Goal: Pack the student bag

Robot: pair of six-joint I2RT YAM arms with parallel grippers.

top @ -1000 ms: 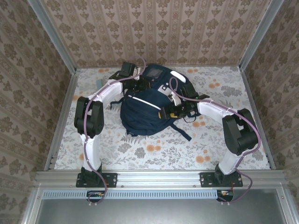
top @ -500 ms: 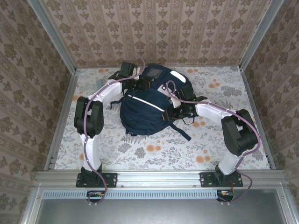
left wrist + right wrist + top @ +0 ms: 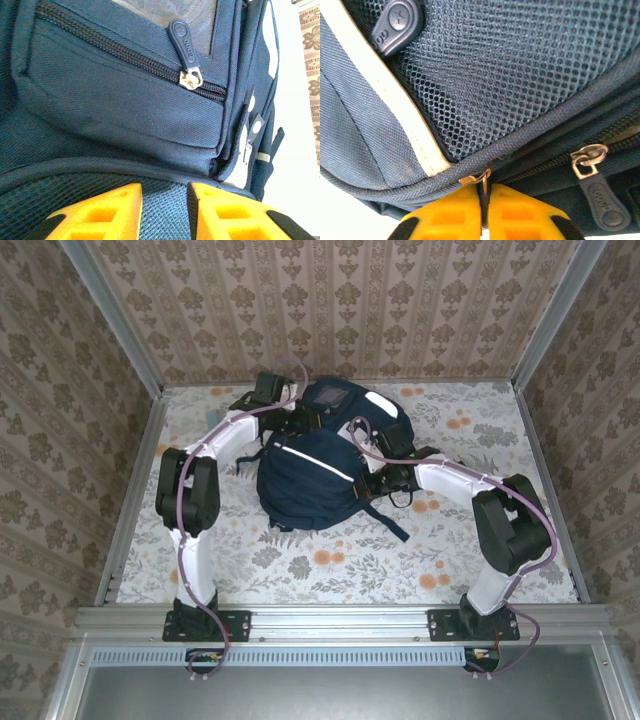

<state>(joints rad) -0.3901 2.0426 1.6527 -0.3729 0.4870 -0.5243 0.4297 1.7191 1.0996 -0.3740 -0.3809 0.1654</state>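
The right jaws are shut tight. Their yellow fingers (image 3: 520,215) press together on a small metal zip tab (image 3: 479,177). The tab sits at the edge of the bag (image 3: 365,140), just under its blue mesh (image 3: 520,75).

The left jaws are a little way open. Their yellow fingers (image 3: 100,215) touch the bag's mesh, and some mesh lies in the gap between them. I cannot tell if they squeeze it. Above them is a pocket zip with a black pull (image 3: 182,42).

The bag lies on the desk (image 3: 330,560), toward the back wall, between the two arms. The left arm (image 3: 225,440) reaches its far left side. The right arm (image 3: 450,478) reaches its right side.

A second ago the right jaws were wide open, over the bag, just in from its right edge. Now they have moved a little to the right, to the bag's edge, and closed. The left arm and the bag have hardly moved.
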